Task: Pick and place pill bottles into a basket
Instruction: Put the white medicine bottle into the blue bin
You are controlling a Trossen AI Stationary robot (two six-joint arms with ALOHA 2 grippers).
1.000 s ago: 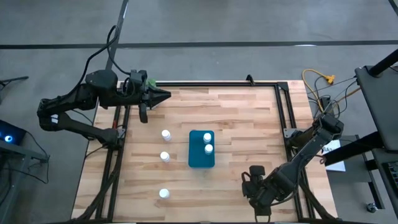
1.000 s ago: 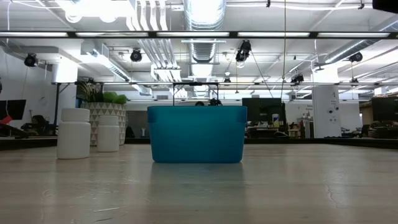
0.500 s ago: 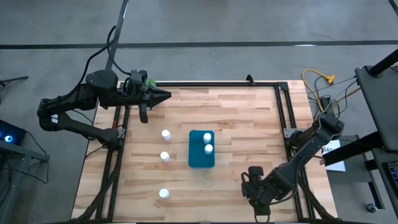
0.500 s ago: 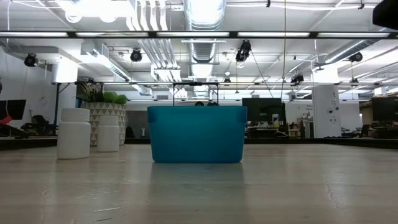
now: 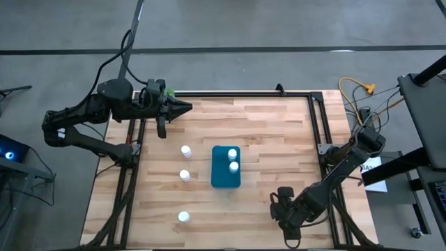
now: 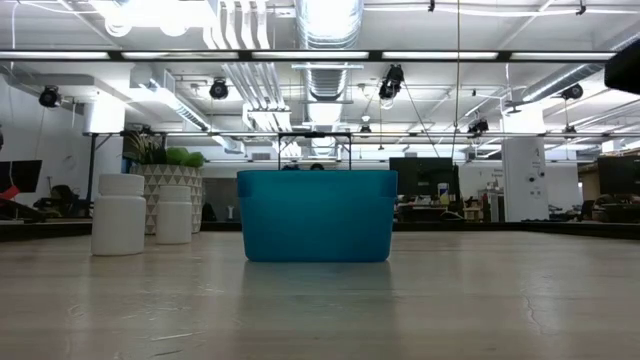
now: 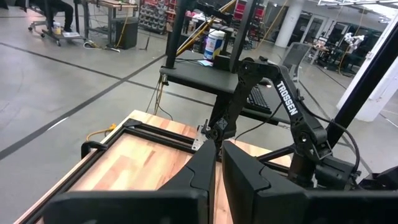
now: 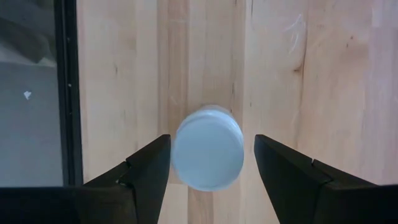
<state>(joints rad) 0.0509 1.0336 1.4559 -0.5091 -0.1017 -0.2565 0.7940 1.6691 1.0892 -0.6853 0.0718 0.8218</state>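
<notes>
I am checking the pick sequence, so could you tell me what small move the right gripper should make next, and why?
Probably close the right gripper on the pill bottle. In the right wrist view its open fingers stand on either side of the bottle's white cap with gaps on both sides, so nothing is gripped yet. The left gripper waits shut at the table's far left corner.

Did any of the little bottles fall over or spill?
No. The three pill bottles left of the teal basket stand upright with caps on, two more sit inside it, and nothing is spilled on the table.
</notes>
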